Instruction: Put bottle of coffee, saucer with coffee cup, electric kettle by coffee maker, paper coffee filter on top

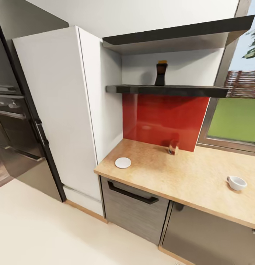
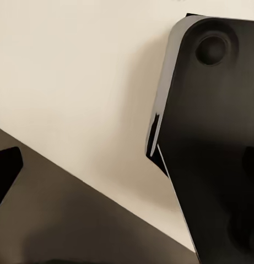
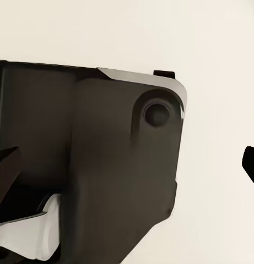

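Left wrist view: dark finger tip of the left end effector [image 2: 3,170] pokes in at the frame edge over a dark grey-brown surface; whether it is open or closed cannot be told
Robot part, left wrist: glossy black rounded body panel [image 2: 215,137] with a round recess, sharp bevelled edge, smooth plastic-like sheen
Right wrist view: dark tips of the right end effector [image 3: 127,170] at both frame edges, spread well apart with nothing between them
Robot part, right wrist: matt dark grey moulded housing [image 3: 104,165] with rounded corner and a circular dimple
Floor: plain, smooth cream surface [image 1: 39,228]
Worktop: light beige speckled wood-look slab [image 1: 186,173] with a wooden edge, over glossy dark grey cabinets [image 1: 133,211] with a black bar handle
Saucer: small flat round white plate [image 1: 123,162] near the worktop's left front corner
Coffee cup: small white rounded cup [image 1: 237,183], upright on the worktop, well apart from the saucer
Small box: tan-and-red carton [image 1: 173,147] by the glossy red backsplash [image 1: 164,119]
Kitchen shelf: thin black flat board [image 1: 168,90] on the wall above the backsplash
Bottle of coffee: dark brown, flared base, yellow-tan cap [image 1: 161,73], upright on the shelf
Upper board: thicker black slab [image 1: 179,33] overhead
Tall cabinet: plain matt white column [image 1: 57,110] left of the worktop
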{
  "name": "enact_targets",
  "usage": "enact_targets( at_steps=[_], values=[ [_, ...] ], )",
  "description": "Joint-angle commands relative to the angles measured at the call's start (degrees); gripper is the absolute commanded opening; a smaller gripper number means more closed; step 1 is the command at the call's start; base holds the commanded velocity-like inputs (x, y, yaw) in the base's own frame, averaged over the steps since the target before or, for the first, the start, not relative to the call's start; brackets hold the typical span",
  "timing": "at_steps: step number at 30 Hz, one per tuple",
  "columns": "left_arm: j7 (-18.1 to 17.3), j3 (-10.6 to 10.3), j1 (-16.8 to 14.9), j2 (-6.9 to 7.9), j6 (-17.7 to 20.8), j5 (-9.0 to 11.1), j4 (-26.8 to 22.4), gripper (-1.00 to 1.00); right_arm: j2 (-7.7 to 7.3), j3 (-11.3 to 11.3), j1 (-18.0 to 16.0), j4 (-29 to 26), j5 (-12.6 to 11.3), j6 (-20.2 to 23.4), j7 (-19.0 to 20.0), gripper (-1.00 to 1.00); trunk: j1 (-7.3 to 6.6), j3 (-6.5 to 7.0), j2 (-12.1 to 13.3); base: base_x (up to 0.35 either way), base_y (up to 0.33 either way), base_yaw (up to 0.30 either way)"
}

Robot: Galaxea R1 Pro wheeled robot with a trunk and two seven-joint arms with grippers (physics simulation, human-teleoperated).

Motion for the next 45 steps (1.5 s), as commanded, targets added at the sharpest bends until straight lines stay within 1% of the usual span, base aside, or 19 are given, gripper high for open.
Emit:
enact_targets(
  at_steps=[1, 24, 41, 44, 45],
  values=[
    [0.03, 0.09, 0.05, -0.01, -0.06, 0.34, -0.12, 1.00, -0.01, -0.34, -0.05, 0.06, 0.59, -0.19, 0.14, 1.00, 0.04, -0.11, -0.11, 0.042, 0.028, -0.267],
    [0.02, 0.15, 0.15, -0.44, -0.06, -0.17, -0.12, 1.00, 0.00, -0.27, -0.05, -0.02, 0.59, -0.16, -0.12, 1.00, 0.04, -0.18, -0.11, 0.003, 0.002, -0.267],
    [0.02, 0.00, 0.25, -0.19, -0.15, -0.26, -0.12, 1.00, 0.04, -0.34, -0.05, -1.30, 0.51, -0.13, -0.04, 1.00, 0.04, -1.33, -0.11, 0.000, 0.000, -0.208],
    [0.02, -0.12, 0.26, -0.18, -0.15, -0.30, -0.12, 1.00, 0.01, -0.47, -0.05, -1.33, 0.46, -0.13, -0.08, 1.00, 0.04, -1.55, -0.11, 0.000, 0.000, -0.195],
    [0.02, -0.16, 0.27, -0.18, -0.15, -0.32, -0.12, 1.00, 0.01, -0.91, -0.05, -1.34, 0.44, -0.13, -0.07, 1.00, 0.04, -1.62, -0.11, 0.000, 0.000, -0.195]
  ],
)
